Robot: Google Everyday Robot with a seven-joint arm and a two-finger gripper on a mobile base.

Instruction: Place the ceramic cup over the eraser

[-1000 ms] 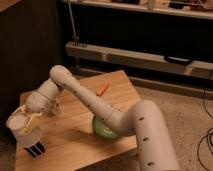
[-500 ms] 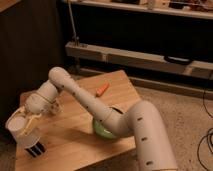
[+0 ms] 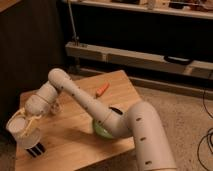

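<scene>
Carried slightly lower and nearer the eraser [image 3: 35,149] than half a second ago, with the ceramic cup [image 3: 21,131] now hanging upside down directly over that black striped block, its rim just above or perhaps touching the top; lowering looks almost finished, release not yet. Gripper [image 3: 24,125] right at the cup's base, fingers closed around it, arm reaching in from up and right of the eraser. Green bowl [image 3: 102,130] and orange carrot-like piece [image 3: 102,90] well right of the eraser on the wooden table [image 3: 70,145].

One camera looks down from high behind the arm, facing the counter [image 3: 75,135]; the end effector [image 3: 25,124] sits far lower left.
</scene>
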